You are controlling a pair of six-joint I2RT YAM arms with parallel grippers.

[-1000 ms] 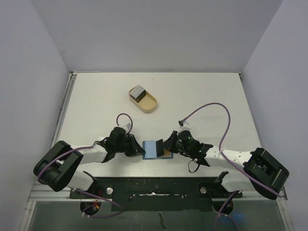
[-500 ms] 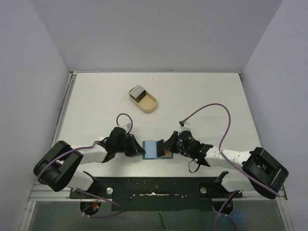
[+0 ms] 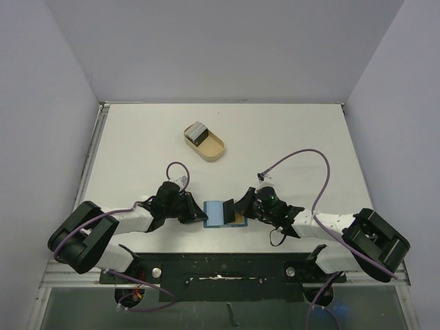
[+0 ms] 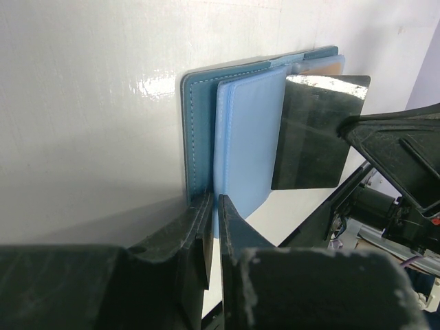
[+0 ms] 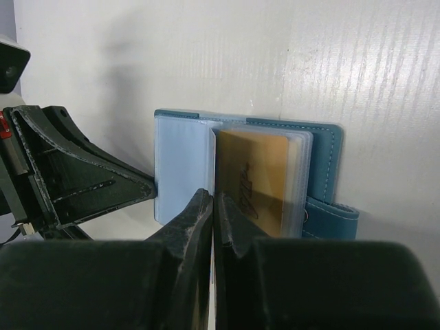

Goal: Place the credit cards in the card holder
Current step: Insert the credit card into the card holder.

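With the left pincer (image 4: 214, 210) pinching the open card holder (image 3: 220, 212) at the overhead view's lower centre, the right pincer (image 5: 212, 201), clamped on a dark card (image 4: 316, 130), should slide it squarely into a free pocket.

The bench (image 3: 137, 137) is viewed whole from above and behind the arm bases (image 3: 220, 275), the lens tilted down toward the far wall (image 3: 220, 48), so that everything is shown small. The left wrist view is taken low and very near, along the left claw (image 4: 213, 210) toward the holder (image 4: 240, 137); the card (image 4: 313, 130) and right claw (image 4: 357, 130) are faced beyond it. The right wrist view is taken as near from the opposite side, and the left claw is faced. The holder is shared by all three views.
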